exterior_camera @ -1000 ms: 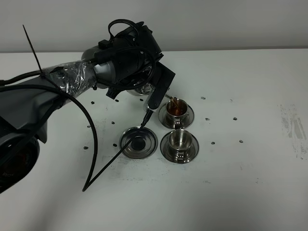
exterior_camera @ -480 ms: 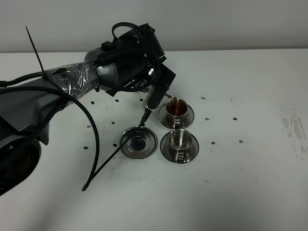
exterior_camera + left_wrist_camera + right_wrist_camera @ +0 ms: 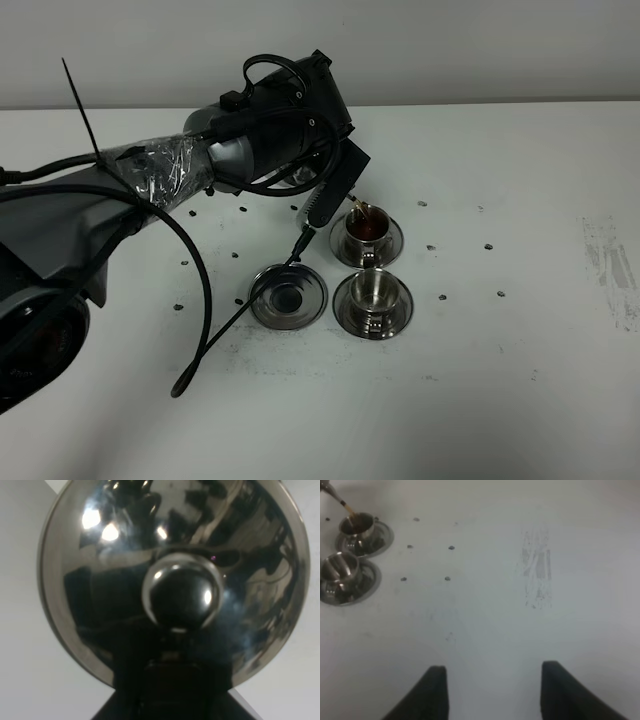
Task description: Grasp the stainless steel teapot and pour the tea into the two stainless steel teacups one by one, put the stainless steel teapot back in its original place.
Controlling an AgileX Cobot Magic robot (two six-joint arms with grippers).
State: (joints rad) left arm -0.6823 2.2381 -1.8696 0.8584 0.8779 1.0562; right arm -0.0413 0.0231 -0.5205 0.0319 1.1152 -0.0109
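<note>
In the exterior high view my left gripper is shut on the stainless steel teapot, which is tilted and mostly hidden behind the wrist. Its thin spout pours brown tea into the far teacup on its saucer. The near teacup stands on its saucer. The round saucer with a dark centre is bare. In the left wrist view the teapot's lid and knob fill the frame. My right gripper is open and empty over bare table, well away from both teacups.
A black cable hangs from the left arm to the table beside the bare saucer. Small dark specks dot the white table. A grey scuff marks the right side.
My left arm has shifted slightly right and up with the teapot. The spout stays over the far teacup and tea keeps flowing.
</note>
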